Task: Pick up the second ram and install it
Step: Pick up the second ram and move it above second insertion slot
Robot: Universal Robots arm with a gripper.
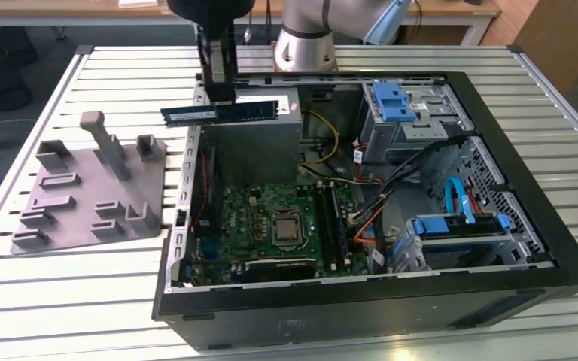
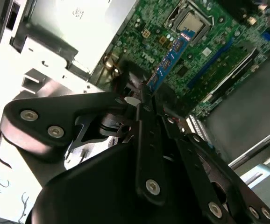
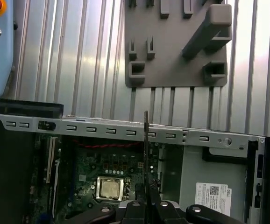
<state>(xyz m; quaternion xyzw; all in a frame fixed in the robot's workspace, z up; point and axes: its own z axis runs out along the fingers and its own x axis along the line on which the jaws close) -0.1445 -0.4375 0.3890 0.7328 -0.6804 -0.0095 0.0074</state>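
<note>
The black two-fingered gripper [image 1: 220,96] has its jaws clamped on the second ram [image 1: 250,111], a slim, long, dark blue-green memory stick with black chips. The fingers pinch the middle of its upper long edge, so the one stick hangs level just below them, reaching out to either side. In the second wrist view the gripper [image 2: 142,95] holds the second ram [image 2: 172,56] slanting away over the board, and in the first wrist view the gripper [image 3: 145,203] shows the second ram [image 3: 145,154] edge-on as a thin dark line. The stick is in the air, above the wall of the open black metal computer case [image 1: 369,304] on the exterior view's left and beside the top of the one silver box-shaped power supply [image 1: 254,139], apart from the board below. Inside the case lies one green motherboard [image 1: 254,214] with one square metal processor socket [image 1: 287,229] and long black slots beside it, whose number I cannot tell. There is one blue plastic drive bracket [image 1: 460,226] in the nearer part of the case and a second blue plastic drive bracket [image 1: 394,101] farther back. Outside the case, on the exterior view's left, one flat grey plastic fixture plate [image 1: 88,195] with raised holders and one tall post rests on the slatted aluminium table [image 1: 68,301]. Beyond the case stands the arm's silver-grey round base [image 1: 304,47].
</note>
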